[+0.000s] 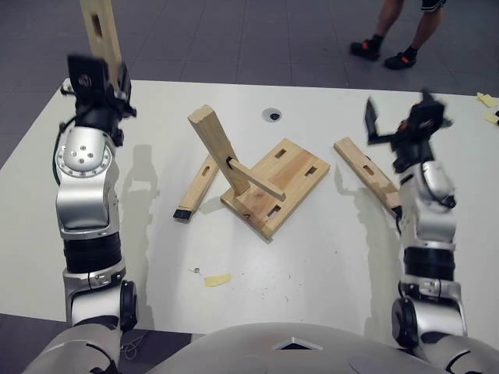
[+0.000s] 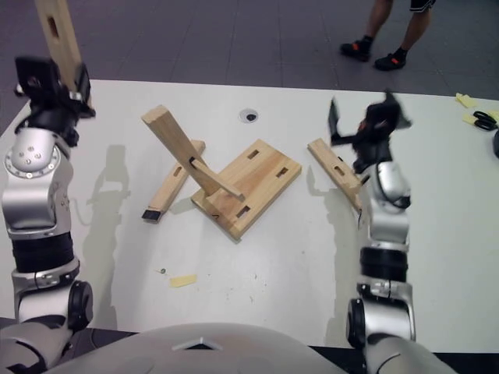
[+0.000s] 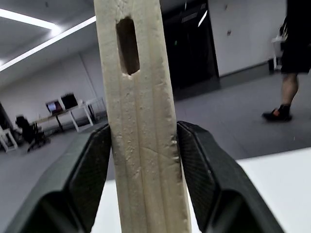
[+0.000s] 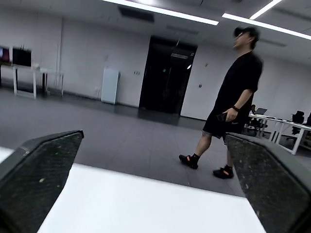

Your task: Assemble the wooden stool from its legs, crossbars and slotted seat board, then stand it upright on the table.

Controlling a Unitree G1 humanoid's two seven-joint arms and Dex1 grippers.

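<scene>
The slotted seat board [image 1: 284,181] lies flat at the table's middle. One wooden leg [image 1: 220,148] stands tilted in it, with a crossbar [image 1: 257,181] sticking out of its slot. A second leg [image 1: 198,185] lies to the board's left, and a third leg [image 1: 366,169] lies to its right. My left gripper [image 1: 100,74] is raised over the table's far left, shut on a fourth leg [image 3: 141,121] held upright, slot [image 3: 127,46] near the top. My right gripper [image 1: 390,117] is raised at the right, open, nothing between its fingers [image 4: 39,179], above the third leg.
A scrap of yellow tape [image 1: 217,279] lies near the table's front edge. A round cable hole [image 1: 272,115] sits at the back middle. More yellow scraps [image 1: 488,101] and a dark object [image 2: 485,118] lie at the far right corner.
</scene>
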